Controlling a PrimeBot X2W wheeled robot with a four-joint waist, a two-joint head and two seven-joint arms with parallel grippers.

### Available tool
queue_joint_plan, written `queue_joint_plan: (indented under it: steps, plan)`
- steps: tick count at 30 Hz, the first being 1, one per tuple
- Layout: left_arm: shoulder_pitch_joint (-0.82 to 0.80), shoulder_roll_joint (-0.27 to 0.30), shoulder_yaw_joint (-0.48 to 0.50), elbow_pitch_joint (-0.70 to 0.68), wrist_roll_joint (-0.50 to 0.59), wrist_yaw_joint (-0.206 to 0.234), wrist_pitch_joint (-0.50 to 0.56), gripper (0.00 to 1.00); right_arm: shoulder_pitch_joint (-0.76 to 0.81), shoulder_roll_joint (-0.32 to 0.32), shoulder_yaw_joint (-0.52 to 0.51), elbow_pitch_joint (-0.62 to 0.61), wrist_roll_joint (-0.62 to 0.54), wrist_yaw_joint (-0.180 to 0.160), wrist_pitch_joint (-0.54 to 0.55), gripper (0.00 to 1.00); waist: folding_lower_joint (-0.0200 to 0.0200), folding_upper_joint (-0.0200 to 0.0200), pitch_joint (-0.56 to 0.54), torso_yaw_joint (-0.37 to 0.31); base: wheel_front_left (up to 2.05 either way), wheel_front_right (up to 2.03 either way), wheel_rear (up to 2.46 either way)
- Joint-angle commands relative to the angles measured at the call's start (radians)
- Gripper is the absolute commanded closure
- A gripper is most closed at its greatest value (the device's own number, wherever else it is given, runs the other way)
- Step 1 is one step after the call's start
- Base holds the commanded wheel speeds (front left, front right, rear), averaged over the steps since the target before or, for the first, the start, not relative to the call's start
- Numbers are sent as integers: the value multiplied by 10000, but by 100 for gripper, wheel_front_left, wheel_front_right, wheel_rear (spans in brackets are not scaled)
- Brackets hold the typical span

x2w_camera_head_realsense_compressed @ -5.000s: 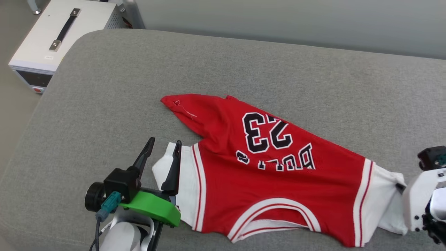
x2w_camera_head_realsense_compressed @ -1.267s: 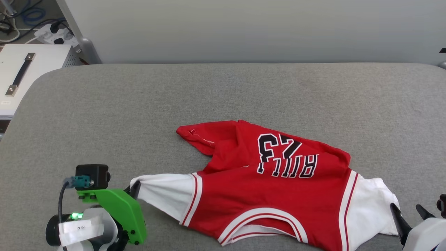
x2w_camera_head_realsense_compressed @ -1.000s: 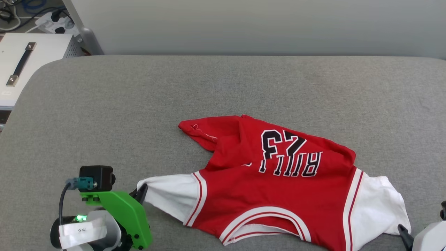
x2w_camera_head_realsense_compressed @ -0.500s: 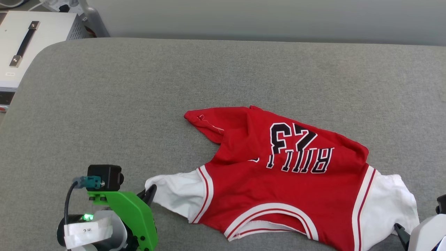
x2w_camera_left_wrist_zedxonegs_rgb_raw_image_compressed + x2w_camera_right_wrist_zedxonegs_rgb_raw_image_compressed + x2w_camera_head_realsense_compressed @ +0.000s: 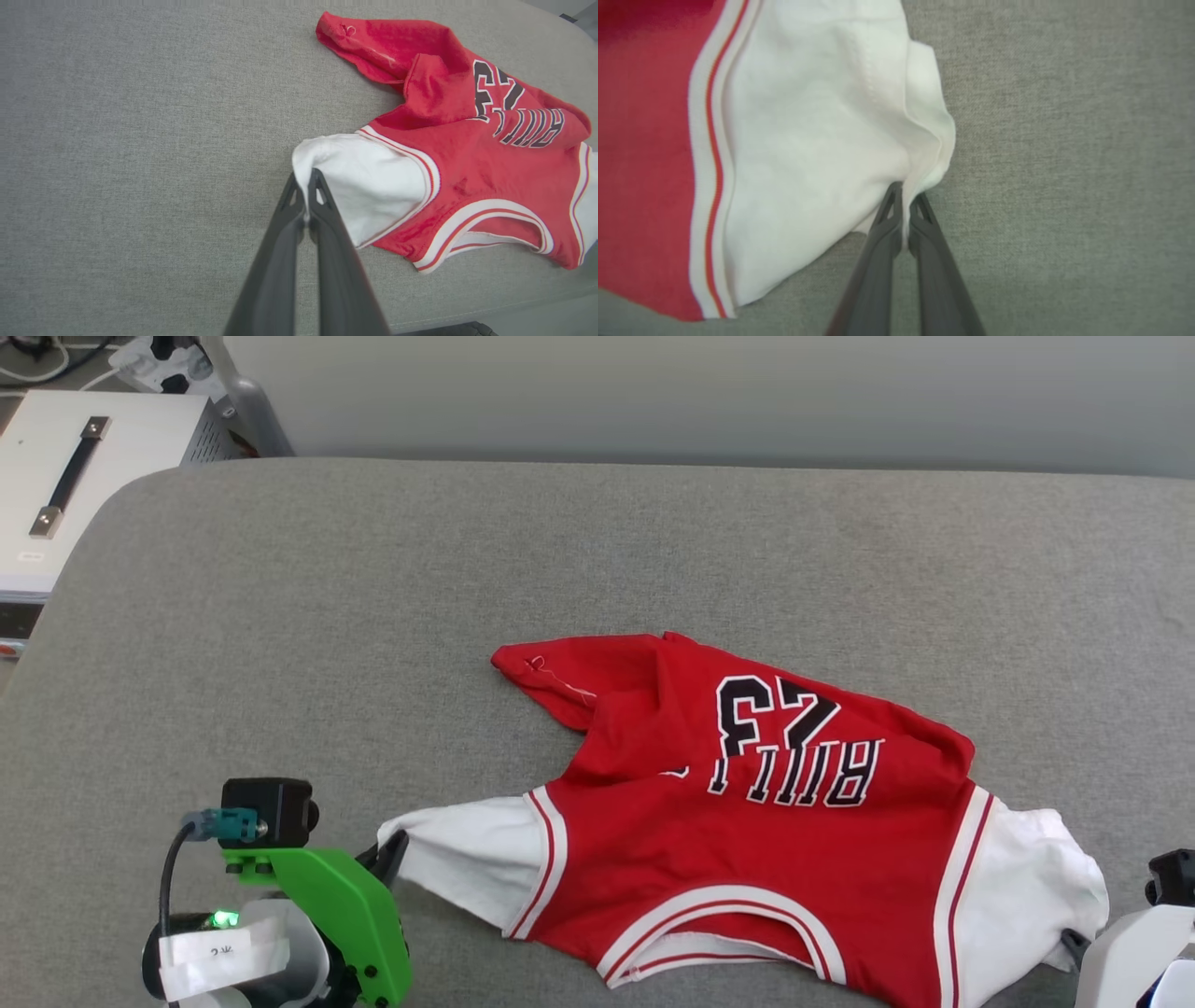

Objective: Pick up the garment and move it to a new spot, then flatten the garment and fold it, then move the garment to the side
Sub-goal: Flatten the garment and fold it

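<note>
Garment (image 5: 747, 840) sleeves pinched: left pincer (image 5: 306, 181), right pincer (image 5: 906, 192).

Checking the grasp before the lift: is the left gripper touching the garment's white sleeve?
Touching. In the left wrist view the left gripper pinches the white sleeve of the garment between shut fingertips.

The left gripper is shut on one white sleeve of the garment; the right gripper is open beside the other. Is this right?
No. The right wrist view shows the right gripper shut on the garment too, pinching its other white sleeve.
</note>
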Motion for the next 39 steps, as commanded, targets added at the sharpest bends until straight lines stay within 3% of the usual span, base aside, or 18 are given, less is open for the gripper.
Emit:
queue_joint_plan:
  steps: [1,11,19,28,39]
  plan:
    - [166,81,72,6,-39,23,-81,100,-99,-84,53,-21,50,4,-183,100,0,0,-297,-169,0,0,0]
    - [-64,738,338,-507,-248,-438,101,100,-720,-1707,359,-1847,415,4,-275,100,0,0,-1300,-596,0,0,0]
    - [-1756,1283,762,-1181,-427,-830,276,100,-2412,-3257,210,-2837,1424,4,17,100,0,0,-1905,-850,0,0,0]
    - [-3800,1797,1120,-1416,-587,-1086,643,100,-5094,-4173,502,-2709,1768,4,3,100,0,0,-1877,-1070,0,0,0]
    - [-6475,2325,1405,-254,-504,-1728,128,100,-8402,-4754,1750,-1339,1545,4,-517,100,0,0,-369,-1168,0,0,0]
